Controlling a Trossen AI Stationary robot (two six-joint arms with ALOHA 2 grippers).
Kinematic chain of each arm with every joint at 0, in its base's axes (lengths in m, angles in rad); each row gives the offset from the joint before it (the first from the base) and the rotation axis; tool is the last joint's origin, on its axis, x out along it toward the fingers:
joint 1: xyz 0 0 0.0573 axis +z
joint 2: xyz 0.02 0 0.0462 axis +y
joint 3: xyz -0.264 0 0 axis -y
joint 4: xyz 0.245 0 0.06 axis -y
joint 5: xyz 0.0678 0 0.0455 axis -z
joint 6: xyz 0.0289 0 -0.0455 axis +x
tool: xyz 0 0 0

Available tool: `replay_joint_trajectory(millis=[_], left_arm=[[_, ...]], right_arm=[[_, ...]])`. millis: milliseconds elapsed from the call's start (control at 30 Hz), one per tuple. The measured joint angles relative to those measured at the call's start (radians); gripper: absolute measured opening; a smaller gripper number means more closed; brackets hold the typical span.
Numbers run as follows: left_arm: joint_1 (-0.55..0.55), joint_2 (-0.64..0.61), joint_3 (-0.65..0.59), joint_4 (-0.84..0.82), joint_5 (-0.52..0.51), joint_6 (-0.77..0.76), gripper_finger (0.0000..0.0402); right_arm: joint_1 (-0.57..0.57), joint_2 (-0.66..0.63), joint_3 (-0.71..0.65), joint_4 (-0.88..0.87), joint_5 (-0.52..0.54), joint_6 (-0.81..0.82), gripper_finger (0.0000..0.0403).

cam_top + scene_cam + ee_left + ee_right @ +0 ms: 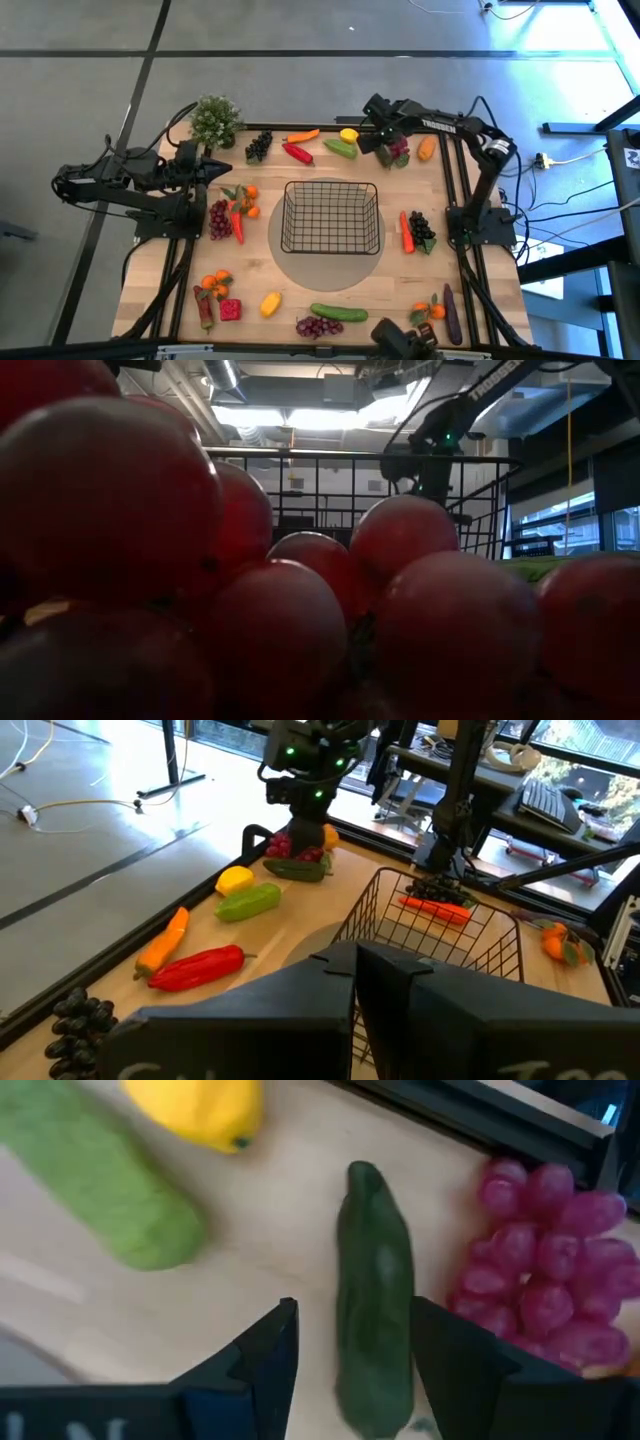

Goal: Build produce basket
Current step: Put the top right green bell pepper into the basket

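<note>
The left gripper [222, 170] hangs over the tabletop's [330, 290] left edge, just beside the potted plant [214, 120], its jaws closed on nothing. Below it lie red grapes [219, 218], a red pepper [237, 224] and oranges [248, 192]. The basket [331, 216] sits at the middle of the tabletop, empty. Produce rings it: dark grapes [258, 146], a carrot [303, 135] and another red pepper [297, 153] along the far edge, a cucumber [338, 313] and more grapes [317, 327] along the near edge. The right gripper [372, 143] is low at the far edge, right of the basket's middle, jaws open astride a dark green cucumber [375, 1335]. Just beside that cucumber lie pink grapes [545, 1275], a lemon [200, 1110] and a lighter green vegetable [95, 1175]. Farther right, at the near edge, an eggplant [451, 312] lies.
</note>
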Motion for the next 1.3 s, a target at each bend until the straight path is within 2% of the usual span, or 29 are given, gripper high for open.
replay_joint_trajectory(millis=[400,567,1167,1300], left_arm=[[0.000,0.000,0.000,0.002,-0.009,-0.003,0.0000],[0.000,0.000,0.000,0.002,-0.016,0.000,0.0000],[0.000,0.000,0.000,0.001,-0.018,0.001,0.0000],[0.000,0.000,0.000,0.001,-0.018,0.001,0.0000]], right_arm=[[-0.027,0.083,0.000,0.058,0.000,-0.061,0.0178],[-0.033,0.117,0.000,0.059,0.041,-0.061,0.0178],[-0.042,0.156,-0.011,0.068,0.038,-0.077,0.0178],[-0.030,0.157,-0.011,0.066,0.072,-0.061,0.0154]])
